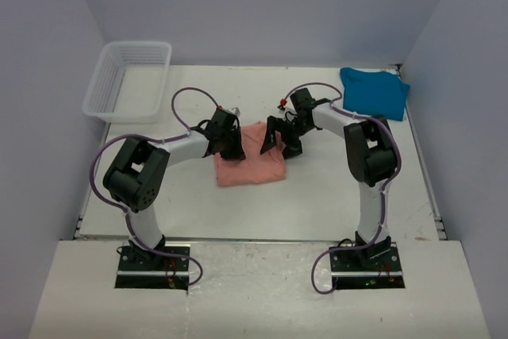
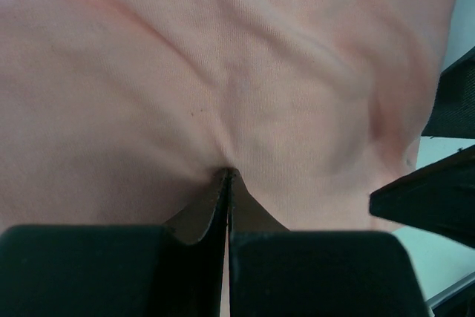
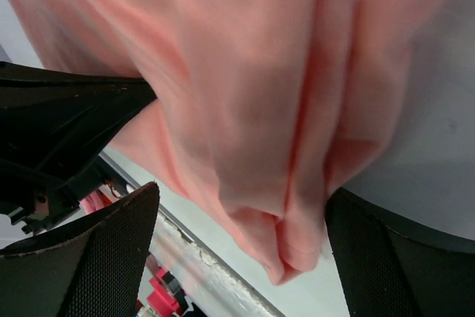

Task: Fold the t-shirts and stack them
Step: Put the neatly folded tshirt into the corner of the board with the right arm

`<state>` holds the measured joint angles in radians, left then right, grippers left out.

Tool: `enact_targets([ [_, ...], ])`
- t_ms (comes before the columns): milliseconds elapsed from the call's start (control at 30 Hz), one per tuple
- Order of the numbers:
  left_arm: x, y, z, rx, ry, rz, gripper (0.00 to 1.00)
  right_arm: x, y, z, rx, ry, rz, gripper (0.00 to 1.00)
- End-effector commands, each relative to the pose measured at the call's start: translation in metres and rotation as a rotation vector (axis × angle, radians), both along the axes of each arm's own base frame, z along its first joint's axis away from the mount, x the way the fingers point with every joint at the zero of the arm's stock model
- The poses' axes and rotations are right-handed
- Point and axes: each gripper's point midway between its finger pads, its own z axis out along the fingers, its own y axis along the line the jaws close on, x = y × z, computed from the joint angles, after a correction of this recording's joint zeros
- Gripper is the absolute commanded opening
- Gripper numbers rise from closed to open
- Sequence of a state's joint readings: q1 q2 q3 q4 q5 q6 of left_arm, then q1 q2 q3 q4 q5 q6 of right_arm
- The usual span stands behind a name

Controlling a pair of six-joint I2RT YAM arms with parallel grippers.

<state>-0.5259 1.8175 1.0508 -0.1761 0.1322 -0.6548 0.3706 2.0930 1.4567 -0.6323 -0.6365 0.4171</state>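
left pincer [image 2: 228, 177] pinching pink t-shirt [image 1: 248, 166] | right pincer [image 3: 237, 209] spread around it | basket [image 1: 97, 89] far-left

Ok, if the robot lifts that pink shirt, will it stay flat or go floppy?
Probably floppy: the pink shirt puckers into wrinkles where the left gripper pinches it, and soft folds hang in the right wrist view. It looks thin, so likely light. Pushed, it would probably bunch up rather than slide.
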Motion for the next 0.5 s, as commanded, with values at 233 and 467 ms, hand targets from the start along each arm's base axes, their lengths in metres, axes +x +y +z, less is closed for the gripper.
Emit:
enact_targets([
  [233,0.001,0.004,0.014,-0.018,-0.028,0.008,0.00,-0.003,0.043,-0.006,0.039,0.007,0.026,0.87],
  [467,-0.002,0.005,0.014,-0.019,-0.026,0.003,0.00,-0.004,0.041,-0.016,0.029,0.018,-0.014,0.55],
])
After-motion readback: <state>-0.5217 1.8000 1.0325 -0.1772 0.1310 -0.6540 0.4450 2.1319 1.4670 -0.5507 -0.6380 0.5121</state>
